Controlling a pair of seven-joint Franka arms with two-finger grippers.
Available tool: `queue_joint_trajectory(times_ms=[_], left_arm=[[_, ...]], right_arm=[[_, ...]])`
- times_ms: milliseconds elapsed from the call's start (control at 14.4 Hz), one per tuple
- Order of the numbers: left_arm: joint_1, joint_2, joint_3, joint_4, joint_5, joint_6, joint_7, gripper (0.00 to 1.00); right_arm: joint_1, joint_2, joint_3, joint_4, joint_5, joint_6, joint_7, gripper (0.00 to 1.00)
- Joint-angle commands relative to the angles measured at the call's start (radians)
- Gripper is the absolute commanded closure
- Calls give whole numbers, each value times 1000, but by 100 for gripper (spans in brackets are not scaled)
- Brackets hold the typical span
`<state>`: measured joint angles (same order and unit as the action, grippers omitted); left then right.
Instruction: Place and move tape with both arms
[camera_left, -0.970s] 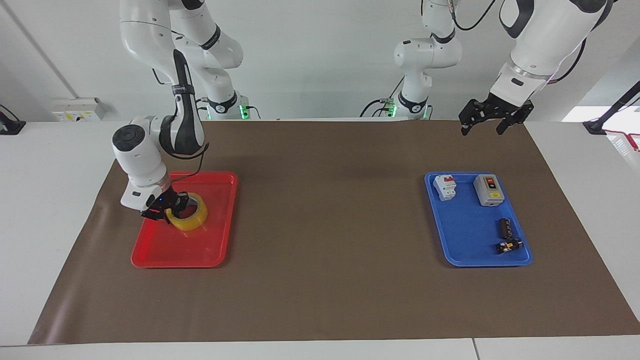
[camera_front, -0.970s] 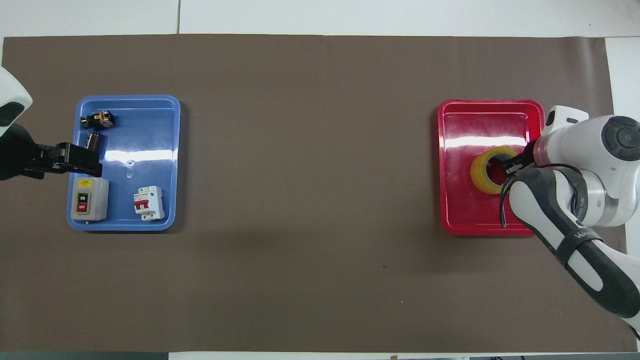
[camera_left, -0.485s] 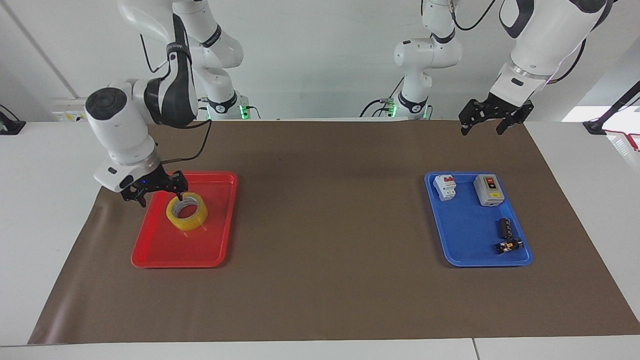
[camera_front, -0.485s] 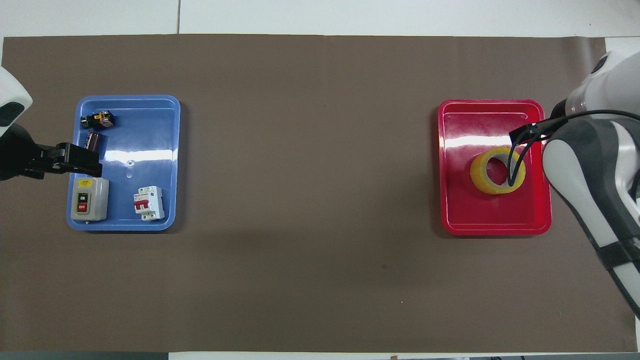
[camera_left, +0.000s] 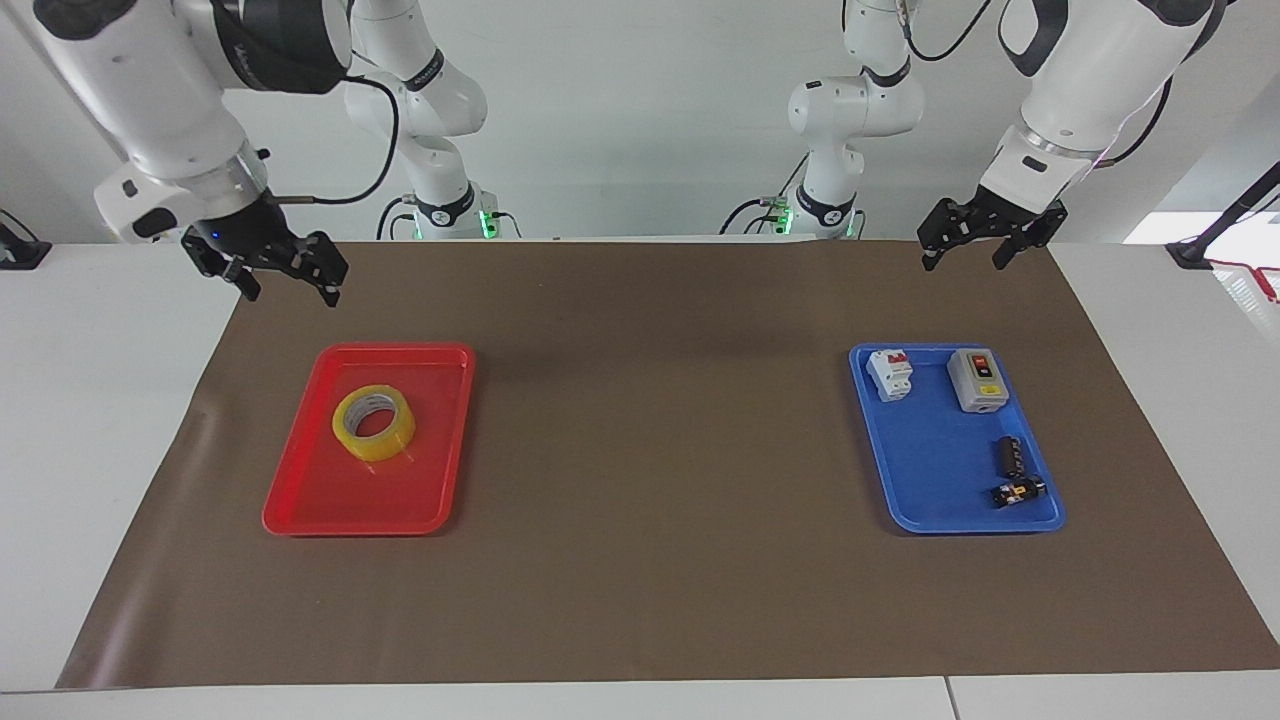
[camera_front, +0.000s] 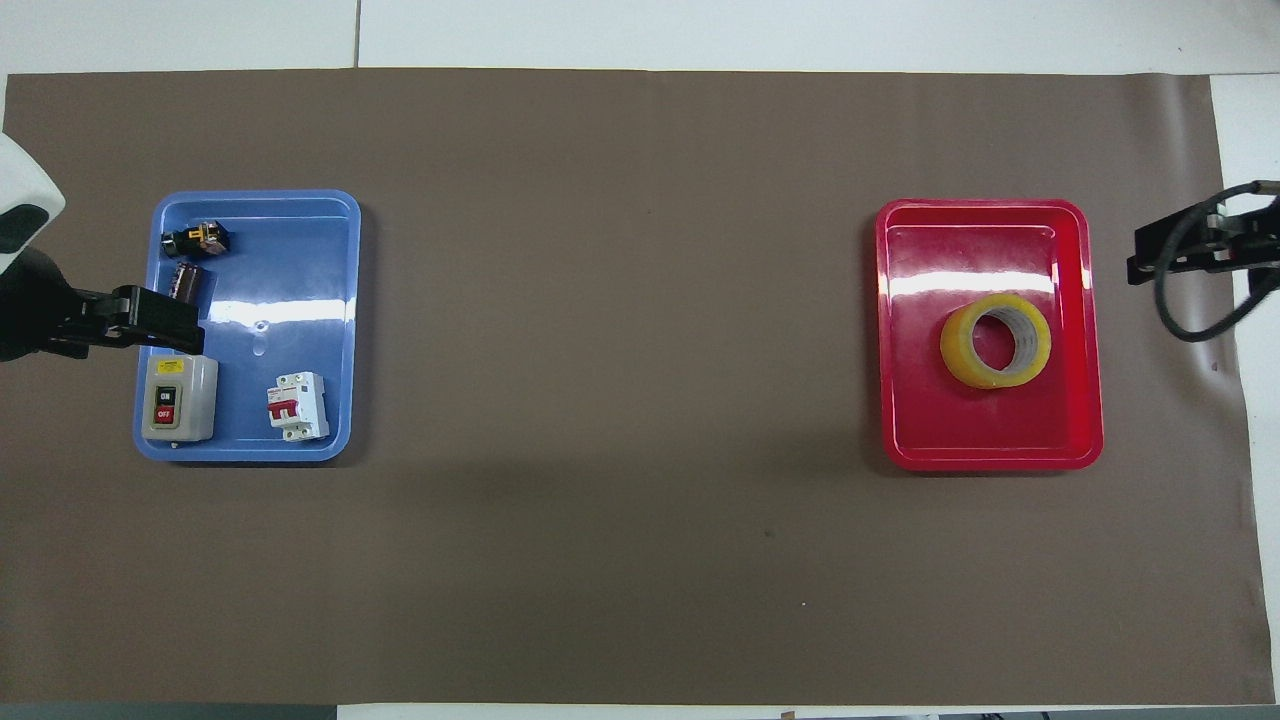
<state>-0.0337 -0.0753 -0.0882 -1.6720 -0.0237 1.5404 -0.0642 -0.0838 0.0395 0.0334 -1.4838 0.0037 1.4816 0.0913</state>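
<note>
The yellow tape (camera_left: 374, 423) lies flat in the red tray (camera_left: 300, 518), alone and free. It also shows in the overhead view (camera_front: 996, 340) in the tray (camera_front: 892, 420). My right gripper (camera_left: 290, 290) is open and empty, raised over the mat's edge at the right arm's end, well clear of the tray; its tip shows in the overhead view (camera_front: 1140, 255). My left gripper (camera_left: 963, 262) is open and empty, held in the air by the blue tray (camera_left: 905, 515), and the left arm waits; it also shows in the overhead view (camera_front: 190, 335).
The blue tray (camera_front: 340, 300) holds a grey switch box (camera_front: 177, 398), a white circuit breaker (camera_front: 297, 407) and two small dark parts (camera_front: 193, 257). A brown mat (camera_left: 650, 450) covers the table. Two smaller white arms stand at the robots' end.
My right gripper has let go of the tape, opened, and risen up and away from the red tray toward the robots. The tape stays in the tray. The left arm has not moved.
</note>
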Motion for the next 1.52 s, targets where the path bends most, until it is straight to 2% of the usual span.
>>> queue_joint_trajectory(times_ms=[0,208,624,1455], left_arm=[[-2,-8,5,-6,-2,-8,-3,0],[-2,-8,5,-6,-1,-8,-3,0],[-2,-9,5,-6,-2,-10,-3,0],[-2,-9,5,-6,-2,-8,-3,0]], right_arm=[[-53,-41,-16,-28,65,-11,11,0],[-39,-134,-12,-218,55,83,4,0],[-39,-132,16,-210,32,86,-2,0],[-43,-130,14,-210,27,94,-4,0]])
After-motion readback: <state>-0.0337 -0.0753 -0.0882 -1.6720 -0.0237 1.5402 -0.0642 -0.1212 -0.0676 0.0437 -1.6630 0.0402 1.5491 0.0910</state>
